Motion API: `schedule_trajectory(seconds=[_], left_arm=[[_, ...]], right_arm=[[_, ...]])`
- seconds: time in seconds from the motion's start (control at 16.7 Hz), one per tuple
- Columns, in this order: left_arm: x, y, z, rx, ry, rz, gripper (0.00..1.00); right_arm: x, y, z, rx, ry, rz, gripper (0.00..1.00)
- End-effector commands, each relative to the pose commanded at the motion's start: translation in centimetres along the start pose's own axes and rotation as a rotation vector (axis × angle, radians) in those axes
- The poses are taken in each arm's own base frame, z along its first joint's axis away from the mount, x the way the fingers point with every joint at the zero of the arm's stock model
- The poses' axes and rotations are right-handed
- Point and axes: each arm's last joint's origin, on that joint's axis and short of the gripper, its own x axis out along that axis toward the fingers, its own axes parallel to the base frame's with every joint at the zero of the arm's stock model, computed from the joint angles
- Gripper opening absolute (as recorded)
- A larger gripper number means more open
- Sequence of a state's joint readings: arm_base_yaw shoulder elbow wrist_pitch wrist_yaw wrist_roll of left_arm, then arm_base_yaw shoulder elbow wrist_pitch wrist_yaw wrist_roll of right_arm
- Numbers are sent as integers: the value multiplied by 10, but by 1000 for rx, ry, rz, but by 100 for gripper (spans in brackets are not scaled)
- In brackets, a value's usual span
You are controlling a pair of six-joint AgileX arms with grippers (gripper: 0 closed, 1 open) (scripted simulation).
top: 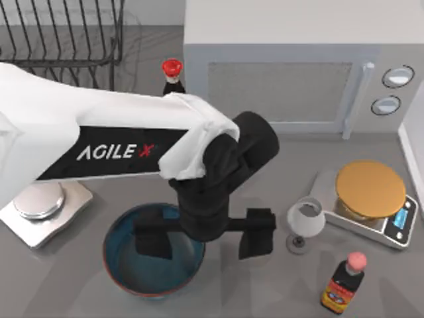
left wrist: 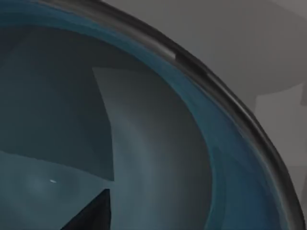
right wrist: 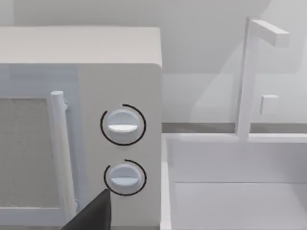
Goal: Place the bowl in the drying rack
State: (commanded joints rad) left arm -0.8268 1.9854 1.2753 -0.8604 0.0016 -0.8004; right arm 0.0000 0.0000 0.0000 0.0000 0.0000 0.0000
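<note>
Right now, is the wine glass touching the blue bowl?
Apart. The top view shows bare table between the wine glass and the bowl.

The bowl (top: 154, 278) sat at the table's near edge, left of the wine glass (top: 305, 222). The drying rack (top: 63, 33) stood at the far left, the microwave (top: 291, 66) to its right, with a bottle (top: 172, 76) between them.

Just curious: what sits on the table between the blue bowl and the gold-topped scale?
A small clear wine glass stands between the bowl and the scale, seen from the top view.
</note>
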Motion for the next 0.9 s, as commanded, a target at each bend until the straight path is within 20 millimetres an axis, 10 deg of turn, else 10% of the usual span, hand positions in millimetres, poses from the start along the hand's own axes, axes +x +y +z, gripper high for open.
schedule_trajectory(seconds=[0.12,0.9], left_arm=[[0,0,0,0,0,0,100],[0,0,0,0,0,0,2]], right_arm=[[0,0,0,0,0,0,100],[0,0,0,0,0,0,100]])
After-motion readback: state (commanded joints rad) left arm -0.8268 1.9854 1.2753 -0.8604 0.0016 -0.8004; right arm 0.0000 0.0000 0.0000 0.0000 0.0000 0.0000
